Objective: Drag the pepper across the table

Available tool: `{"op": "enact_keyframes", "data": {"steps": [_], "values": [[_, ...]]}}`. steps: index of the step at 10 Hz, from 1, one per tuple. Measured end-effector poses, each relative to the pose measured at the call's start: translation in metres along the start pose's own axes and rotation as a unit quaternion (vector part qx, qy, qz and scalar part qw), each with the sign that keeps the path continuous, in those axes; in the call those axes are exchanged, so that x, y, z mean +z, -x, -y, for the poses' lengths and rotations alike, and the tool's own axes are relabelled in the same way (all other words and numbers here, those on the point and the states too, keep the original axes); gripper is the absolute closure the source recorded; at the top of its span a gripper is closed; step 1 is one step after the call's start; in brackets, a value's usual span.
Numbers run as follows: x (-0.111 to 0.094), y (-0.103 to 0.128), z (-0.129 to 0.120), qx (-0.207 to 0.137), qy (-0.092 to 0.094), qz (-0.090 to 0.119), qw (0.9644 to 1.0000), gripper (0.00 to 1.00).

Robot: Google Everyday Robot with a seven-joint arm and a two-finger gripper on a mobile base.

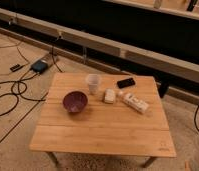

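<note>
bamboo table (103,132), purple bowl (75,101), clear cup (93,83), white tube (135,103), hand out of view

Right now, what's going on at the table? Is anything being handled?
Nothing is being handled. The pincer is out of view, and the table holds a purple bowl, a cup, a cream block, a white tube and a dark flat object, all lying untouched. I cannot make out the pepper, so the drag has not visibly begun.
</note>
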Motion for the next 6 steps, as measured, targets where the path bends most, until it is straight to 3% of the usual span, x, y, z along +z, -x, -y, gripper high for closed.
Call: {"op": "enact_keyframes", "data": {"steps": [4, 6], "values": [[0.0001, 0.0, 0.0003, 0.0, 0.0, 0.0, 1.0, 0.22], [0.0001, 0.0, 0.0002, 0.0, 0.0, 0.0, 1.0, 0.2]]}}
